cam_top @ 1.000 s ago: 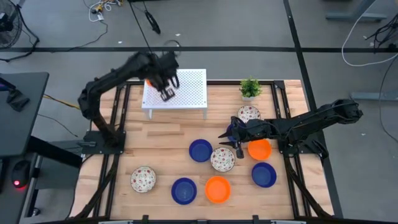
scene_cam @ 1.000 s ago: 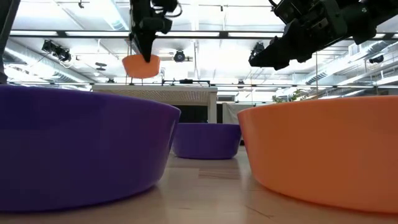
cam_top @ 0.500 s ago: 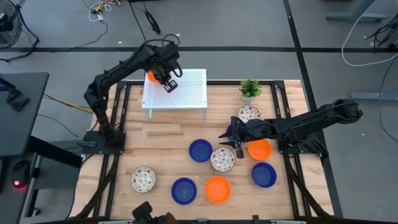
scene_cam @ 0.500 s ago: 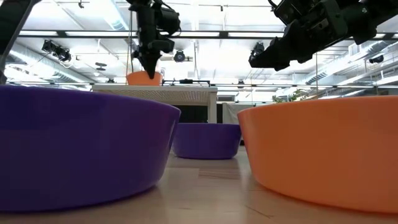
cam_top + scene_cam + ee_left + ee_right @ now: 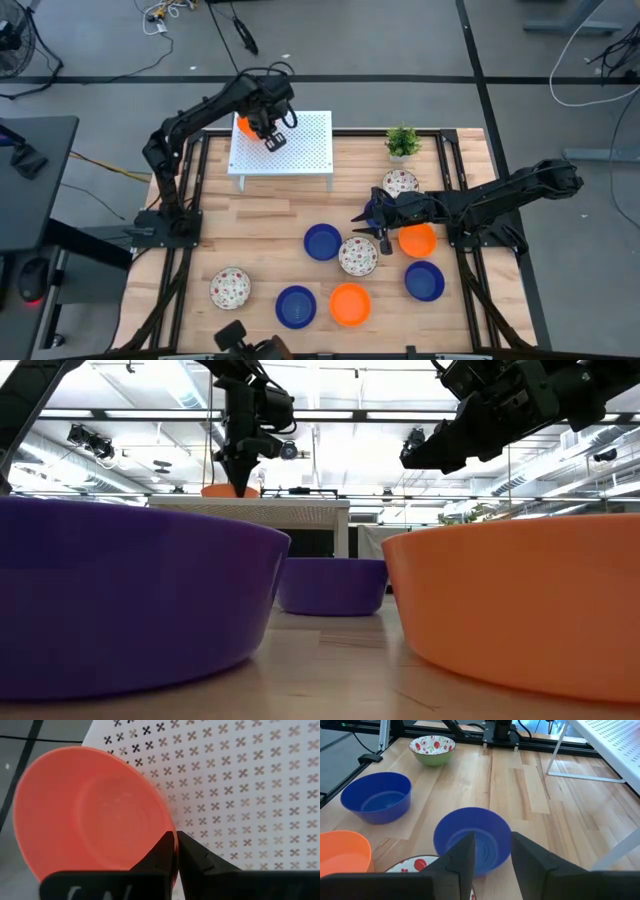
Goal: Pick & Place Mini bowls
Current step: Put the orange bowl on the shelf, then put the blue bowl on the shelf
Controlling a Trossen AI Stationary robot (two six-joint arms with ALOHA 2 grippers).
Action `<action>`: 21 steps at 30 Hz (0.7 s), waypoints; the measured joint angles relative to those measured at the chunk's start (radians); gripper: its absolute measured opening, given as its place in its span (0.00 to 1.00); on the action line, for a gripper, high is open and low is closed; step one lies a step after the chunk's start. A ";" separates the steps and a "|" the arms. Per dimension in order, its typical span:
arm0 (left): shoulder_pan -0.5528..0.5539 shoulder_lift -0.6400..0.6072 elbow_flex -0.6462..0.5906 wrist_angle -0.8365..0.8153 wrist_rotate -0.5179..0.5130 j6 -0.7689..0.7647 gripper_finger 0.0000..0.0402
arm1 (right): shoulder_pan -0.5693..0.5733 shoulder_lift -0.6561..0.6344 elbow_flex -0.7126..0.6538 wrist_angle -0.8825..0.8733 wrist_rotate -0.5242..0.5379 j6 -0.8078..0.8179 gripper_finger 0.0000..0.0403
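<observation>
Left claw: the left claw (image 5: 268,133) is over the far left corner of the white perforated rectangular rack with legs (image 5: 300,150); its dark fingers (image 5: 192,857) pinch the rim of a solid orange round mini bowl (image 5: 90,815).
Orange bowl on rack: it sits at the rack's far left corner, partly over the edge; in the low view it (image 5: 228,490) rests at the level of the rack top.
Right claw: the right claw (image 5: 376,232) hangs above the wooden slatted tabletop (image 5: 260,220), its fingers spread and holding nothing, over a solid blue mini bowl (image 5: 472,840).
Bowls on tabletop: a blue bowl (image 5: 322,241), a white red-speckled bowl (image 5: 358,256), an orange bowl (image 5: 418,240) and a blue bowl (image 5: 424,281) cluster near the right claw; an orange bowl (image 5: 350,304) and a blue bowl (image 5: 296,306) lie nearer the front edge; a speckled bowl (image 5: 230,289) lies front left; another speckled bowl (image 5: 400,183) lies near the small green potted plant (image 5: 402,142).
</observation>
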 joint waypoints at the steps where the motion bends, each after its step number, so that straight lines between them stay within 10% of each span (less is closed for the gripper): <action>1: 0.001 0.000 0.000 -0.005 0.000 0.000 0.07 | 0.000 0.000 0.000 0.000 0.000 0.000 0.32; 12: 0.000 0.000 0.000 -0.008 0.020 -0.001 0.11 | 0.000 0.000 0.000 0.000 0.000 0.000 0.32; 21: 0.000 0.000 0.087 -0.114 0.024 -0.001 0.40 | 0.000 0.000 0.000 0.000 0.000 0.000 0.32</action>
